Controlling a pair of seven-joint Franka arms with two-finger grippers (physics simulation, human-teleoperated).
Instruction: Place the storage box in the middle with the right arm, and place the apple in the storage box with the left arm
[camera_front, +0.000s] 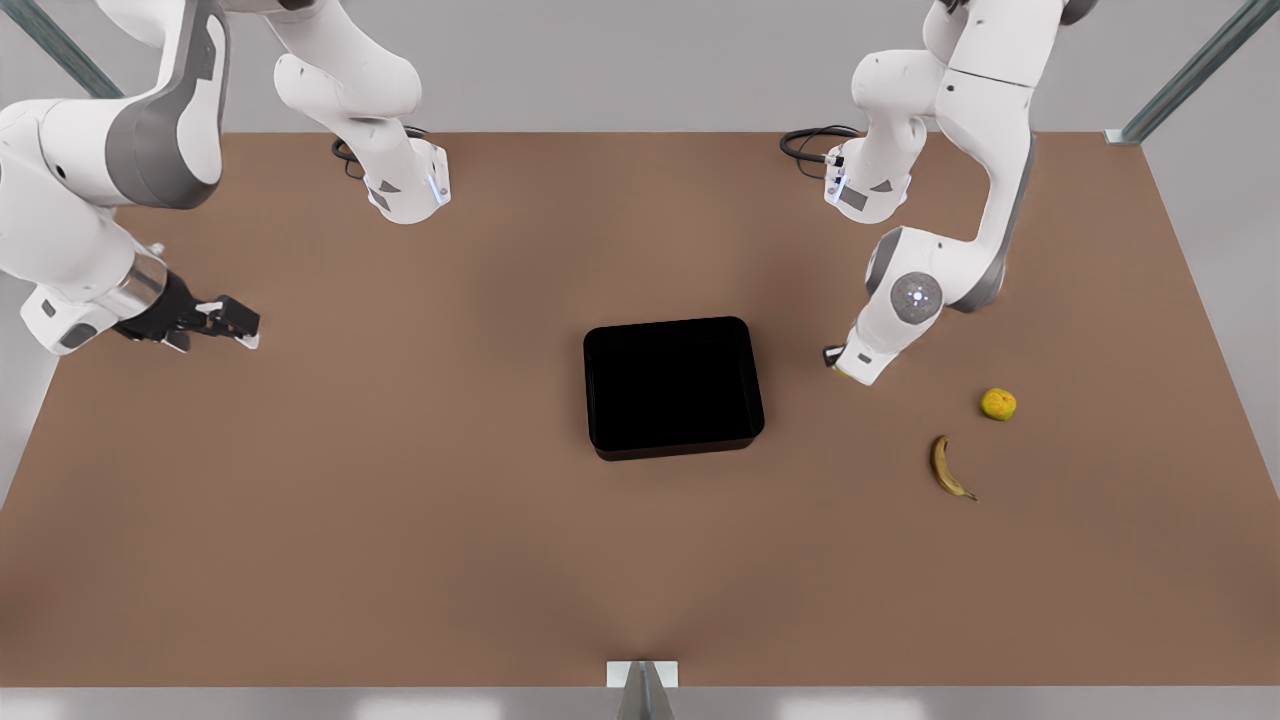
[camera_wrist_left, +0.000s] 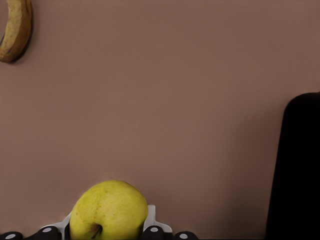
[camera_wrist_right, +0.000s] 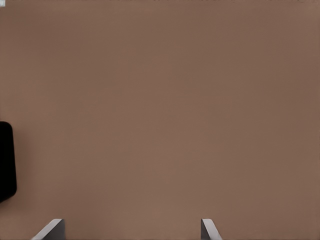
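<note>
The black storage box (camera_front: 672, 385) sits at the middle of the brown table with nothing inside; a corner of it shows in the left wrist view (camera_wrist_left: 300, 165) and an edge in the right wrist view (camera_wrist_right: 6, 160). The pale yellow-green apple (camera_wrist_left: 109, 210) is gripped between the pads of my left gripper (camera_front: 835, 358), which hangs low just off the box's side toward the front view's right. My right gripper (camera_front: 240, 325) hovers far off at the front view's left, open, its fingers (camera_wrist_right: 52, 229) spread over bare table.
An orange-yellow round fruit (camera_front: 998, 404) and a banana (camera_front: 946, 467) lie on the table at the front view's right, beyond the left arm. The banana (camera_wrist_left: 15, 30) also appears in the left wrist view. Both arm bases stand at the far edge.
</note>
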